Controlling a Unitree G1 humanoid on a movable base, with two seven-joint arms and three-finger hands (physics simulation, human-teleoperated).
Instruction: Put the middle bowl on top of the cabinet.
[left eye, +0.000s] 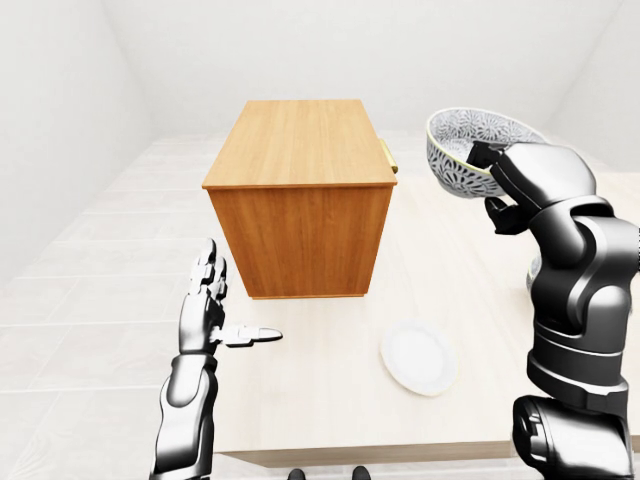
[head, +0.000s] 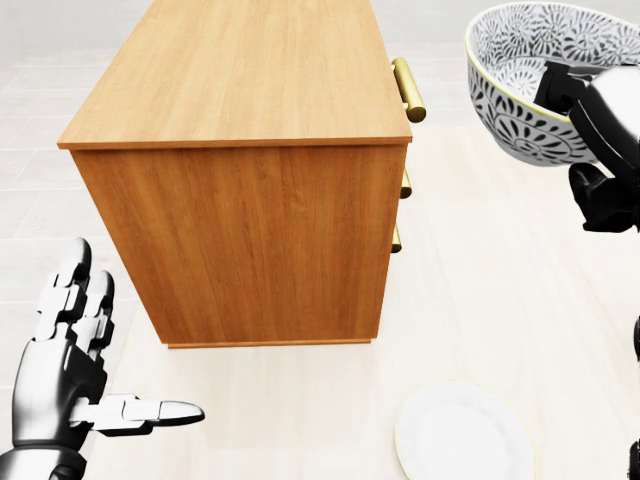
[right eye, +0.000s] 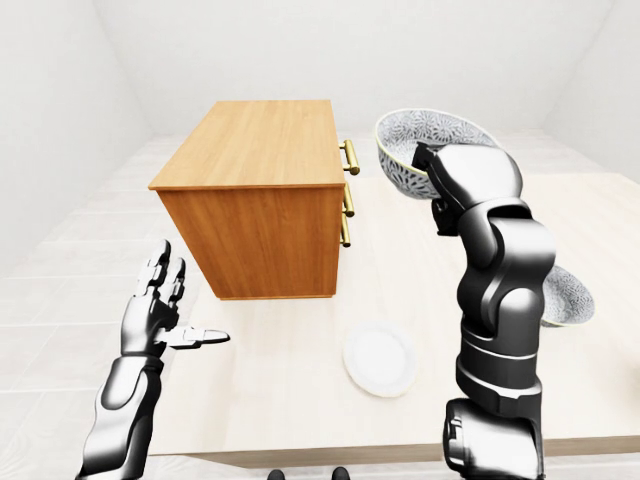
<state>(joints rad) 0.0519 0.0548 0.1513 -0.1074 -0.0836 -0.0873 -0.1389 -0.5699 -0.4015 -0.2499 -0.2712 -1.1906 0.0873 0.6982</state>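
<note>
A wooden cabinet (head: 250, 80) with gold handles (head: 408, 90) on its right side stands on the light table (left eye: 300, 400). My right hand (head: 580, 140) is shut on the rim of a bowl (head: 510, 110), white with a dark floral pattern. It holds the bowl in the air, right of the cabinet and about level with its top. The bowl tilts slightly and touches nothing else. In the head view my left hand (head: 120, 350) is open at the lower left, fingers up and thumb pointing right, left of the cabinet's near corner and holding nothing.
A white plate (head: 462, 435) lies on the table below the held bowl. Another patterned bowl (right eye: 570, 295) shows partly behind my right arm at the right of the right-eye view. The table's near edge runs along the bottom of the eye views. Pale walls and floor surround the table.
</note>
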